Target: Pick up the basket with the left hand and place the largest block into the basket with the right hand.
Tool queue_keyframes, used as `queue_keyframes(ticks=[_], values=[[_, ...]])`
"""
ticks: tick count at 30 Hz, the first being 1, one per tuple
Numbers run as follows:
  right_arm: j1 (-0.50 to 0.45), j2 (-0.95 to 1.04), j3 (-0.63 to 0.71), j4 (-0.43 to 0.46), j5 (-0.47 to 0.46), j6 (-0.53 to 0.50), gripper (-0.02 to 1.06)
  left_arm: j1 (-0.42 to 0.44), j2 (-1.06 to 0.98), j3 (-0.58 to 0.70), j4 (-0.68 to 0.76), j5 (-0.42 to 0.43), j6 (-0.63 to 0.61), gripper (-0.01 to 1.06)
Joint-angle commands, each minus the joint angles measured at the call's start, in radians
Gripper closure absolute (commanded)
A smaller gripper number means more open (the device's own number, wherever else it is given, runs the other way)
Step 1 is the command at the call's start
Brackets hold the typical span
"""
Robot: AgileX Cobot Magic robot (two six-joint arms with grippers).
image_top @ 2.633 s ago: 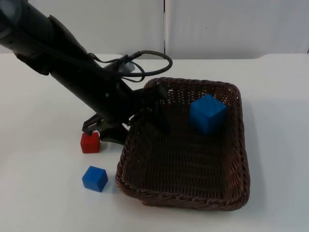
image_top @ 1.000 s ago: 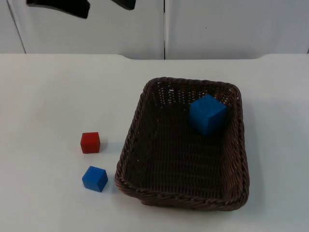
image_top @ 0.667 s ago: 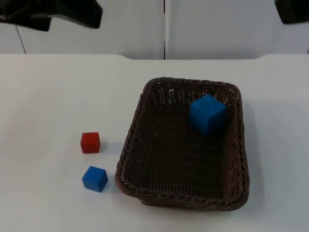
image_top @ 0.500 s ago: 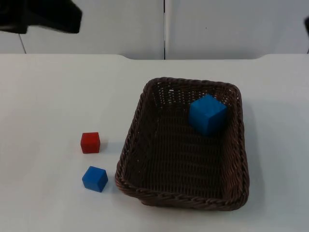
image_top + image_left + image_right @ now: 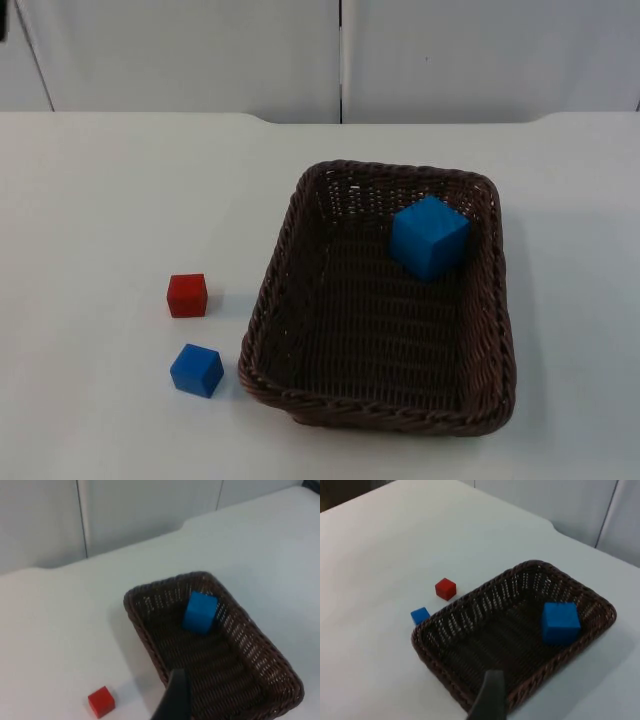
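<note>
White table (image 5: pixel 100 200), grey partition wall (image 5: pixel 200 50) along its far edge. Brown wicker basket (image 5: pixel 505 330) rests flat right of centre, unheld. Large blue block (image 5: pixel 429 237) sits inside against the far right corner, apparently deposited there. Small blue block (image 5: pixel 196 370) and red block (image 5: pixel 187 295) lie just left of the basket. Both grippers look down from well above; finger state cannot be told.

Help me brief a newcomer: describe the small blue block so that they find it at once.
Start from the brown wicker basket on the white table. Just outside its near left corner sits the small blue block. Its neighbour, the red block, differs in colour; the large blue block lies inside the basket.
</note>
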Motion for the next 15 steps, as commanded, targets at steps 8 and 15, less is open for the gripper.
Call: queue_keyframes(ticks=[8, 15], values=[[0.004, -0.190, 0.047, 0.019, 0.153, 0.008, 0.33, -0.002, -0.160, 0.066, 0.040, 0.088, -0.001, 0.31], [0.004, -0.311, 0.047, 0.027, 0.224, 0.008, 0.33, -0.002, -0.283, 0.090, 0.201, 0.160, -0.132, 0.31]])
